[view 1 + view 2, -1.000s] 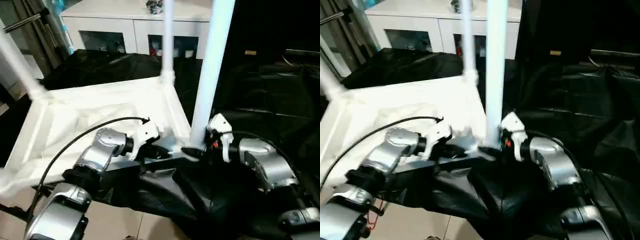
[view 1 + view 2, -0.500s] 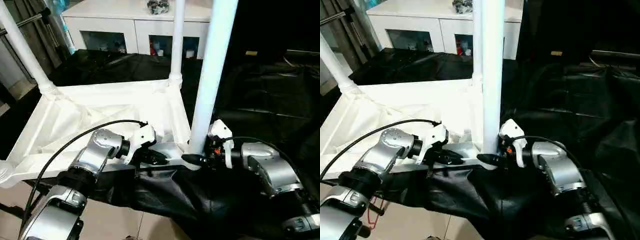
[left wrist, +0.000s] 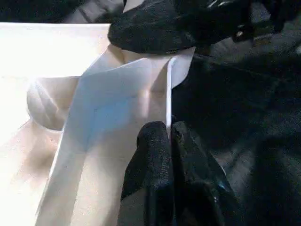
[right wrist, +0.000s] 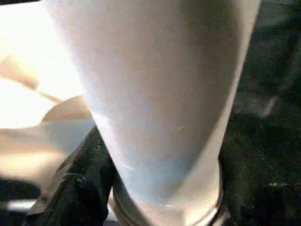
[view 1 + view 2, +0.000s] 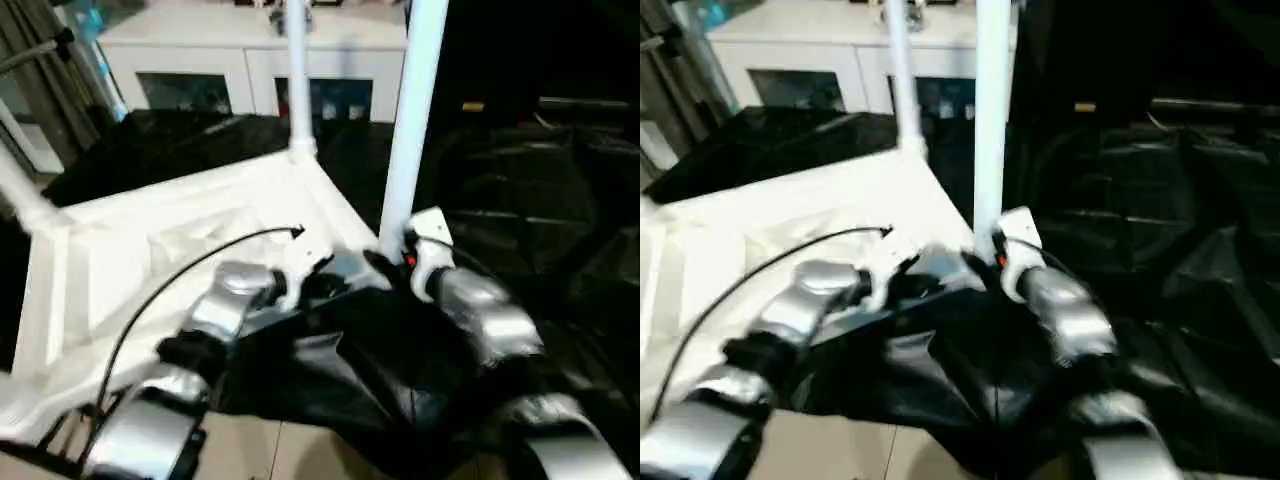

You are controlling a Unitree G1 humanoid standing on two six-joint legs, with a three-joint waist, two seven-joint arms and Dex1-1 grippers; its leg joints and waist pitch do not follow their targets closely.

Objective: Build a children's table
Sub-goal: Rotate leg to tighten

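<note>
The children's table lies upside down, its white ribbed tabletop (image 5: 150,250) on the black-draped work table. Three white legs stand in its corner sockets: a near one (image 5: 408,120), a far one (image 5: 296,70) and one at the left (image 5: 18,190). My left gripper (image 5: 322,283) is at the near corner, and its fingers (image 3: 157,160) are pinched shut on the thin rim (image 3: 168,94). My right gripper (image 5: 385,262) sits at the foot of the near leg (image 4: 155,94). One black finger (image 4: 75,188) lies against that leg just above the socket.
Black cloth (image 5: 520,200) covers the work table to the right and hangs over its front edge. A white cabinet (image 5: 230,40) stands behind. Tiled floor (image 5: 260,450) shows below. A black cable (image 5: 190,270) arcs over my left forearm.
The whole picture has swung and blurred, so the camera has moved. Both grippers stay at the same near corner, the left on the rim and the right at the leg's foot.
</note>
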